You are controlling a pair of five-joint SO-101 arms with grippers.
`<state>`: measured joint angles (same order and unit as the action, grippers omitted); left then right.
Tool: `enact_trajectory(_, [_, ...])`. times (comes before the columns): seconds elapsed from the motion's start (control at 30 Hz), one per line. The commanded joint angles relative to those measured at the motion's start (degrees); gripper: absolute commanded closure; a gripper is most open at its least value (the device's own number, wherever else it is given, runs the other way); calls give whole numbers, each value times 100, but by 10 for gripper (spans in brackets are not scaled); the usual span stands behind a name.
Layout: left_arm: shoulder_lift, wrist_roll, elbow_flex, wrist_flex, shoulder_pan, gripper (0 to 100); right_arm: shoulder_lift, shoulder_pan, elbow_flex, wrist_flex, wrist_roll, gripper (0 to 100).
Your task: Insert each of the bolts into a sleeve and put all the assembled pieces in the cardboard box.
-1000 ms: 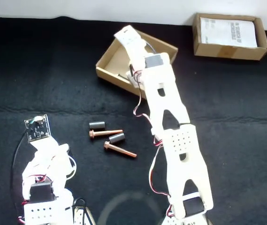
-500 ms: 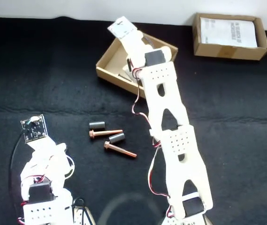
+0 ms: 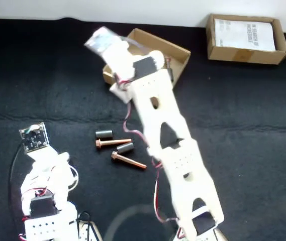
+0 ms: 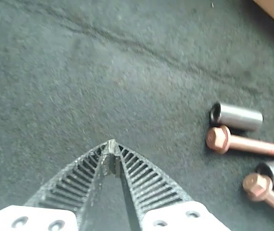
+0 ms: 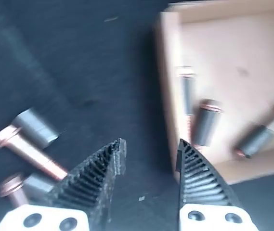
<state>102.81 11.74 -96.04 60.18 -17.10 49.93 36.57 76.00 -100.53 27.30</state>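
Two copper bolts (image 3: 113, 142) (image 3: 128, 160) and two grey sleeves (image 3: 104, 134) (image 3: 125, 148) lie loose on the black mat in mid-table. The open cardboard box (image 3: 179, 52) stands behind them. Inside the box (image 5: 170, 96) lie three bolts fitted in sleeves (image 5: 205, 122). My right gripper (image 5: 151, 149) is open and empty, hovering over the box's near-left edge, with a sleeve (image 5: 36, 128) and a bolt (image 5: 28, 150) off to one side. My left gripper (image 4: 111, 147) is shut and empty above bare mat, a short way from a sleeve (image 4: 236, 116) and a bolt (image 4: 248, 143).
The right arm (image 3: 168, 135) stretches from the front edge up to the box, just right of the loose parts. The left arm (image 3: 42, 170) is folded at the front left. A second cardboard box (image 3: 246, 37) holding a paper sheet sits at the back right.
The right arm has swung left, from over the box's inside to its left edge. The left arm has hardly shifted.
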Motion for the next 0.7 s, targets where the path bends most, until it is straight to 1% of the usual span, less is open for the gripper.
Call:
enact_trajectory(0.0, [57, 9, -110, -132, -136, 990, -831, 558, -989, -48, 519, 844])
enact_trajectory(0.1, [57, 9, -110, -132, -136, 990, -1024, 884, -1692, -48, 1037, 844])
enact_trajectory(0.27, [57, 9, -110, -132, -145, 990, -1077, 1156, -2571, -48, 1688, 844])
enact_trajectory(0.4, [57, 9, -110, -132, -171, 990, -1068, 1349, -2914, -31, 1934, 844])
enact_trajectory(0.57, [57, 9, -110, -141, -198, 990, -1059, 1490, -2941, 4, 2154, 844])
enact_trajectory(0.67, [57, 9, -110, -158, -198, 990, -1059, 1490, -2941, 198, 2180, 845])
